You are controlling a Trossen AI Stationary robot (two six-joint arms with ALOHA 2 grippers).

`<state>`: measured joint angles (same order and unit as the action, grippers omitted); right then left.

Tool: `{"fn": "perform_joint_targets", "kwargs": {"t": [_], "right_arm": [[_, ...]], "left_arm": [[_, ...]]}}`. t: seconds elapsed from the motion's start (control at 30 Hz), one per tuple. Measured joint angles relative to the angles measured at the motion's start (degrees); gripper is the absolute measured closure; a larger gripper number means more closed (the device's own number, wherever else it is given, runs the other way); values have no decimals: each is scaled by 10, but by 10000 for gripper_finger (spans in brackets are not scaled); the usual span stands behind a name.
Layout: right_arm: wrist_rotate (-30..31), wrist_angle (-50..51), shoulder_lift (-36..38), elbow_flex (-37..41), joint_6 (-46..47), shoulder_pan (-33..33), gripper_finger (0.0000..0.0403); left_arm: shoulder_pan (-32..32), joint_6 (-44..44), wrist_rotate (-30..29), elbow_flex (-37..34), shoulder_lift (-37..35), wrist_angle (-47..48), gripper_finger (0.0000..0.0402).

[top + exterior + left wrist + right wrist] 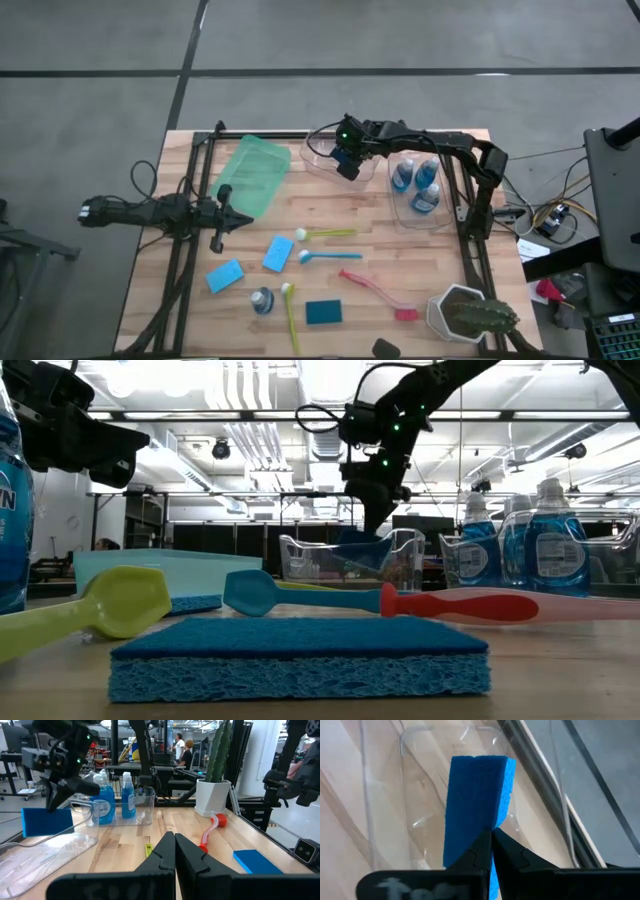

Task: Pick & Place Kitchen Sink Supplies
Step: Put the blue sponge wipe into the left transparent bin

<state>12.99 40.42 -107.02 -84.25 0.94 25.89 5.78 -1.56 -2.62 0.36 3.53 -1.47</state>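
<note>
If the right gripper (489, 836) lets go early, its pinched sponge (477, 800) may catch the clear bin's (325, 158) rim; left gripper (222, 215) idles left of it, fingers pressed together

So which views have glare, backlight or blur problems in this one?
Low view: bright ceiling lights backlight the right gripper into a silhouette, and the near teal rectangular sponge looks soft. Right wrist view: the blue sponge is clear, with glints on the clear plastic bin. High view: evenly lit.
</note>
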Motion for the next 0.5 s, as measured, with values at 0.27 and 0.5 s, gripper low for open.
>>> {"fn": "perform_joint_targets", "kwargs": {"t": [0.27,0.5], "right_arm": [[0,-41,0,42,-1,0,394],[0,-71,0,60,-11,0,394]], "left_arm": [[0,0,0,0,0,0,401],[0,0,0,0,0,0,401]]}}
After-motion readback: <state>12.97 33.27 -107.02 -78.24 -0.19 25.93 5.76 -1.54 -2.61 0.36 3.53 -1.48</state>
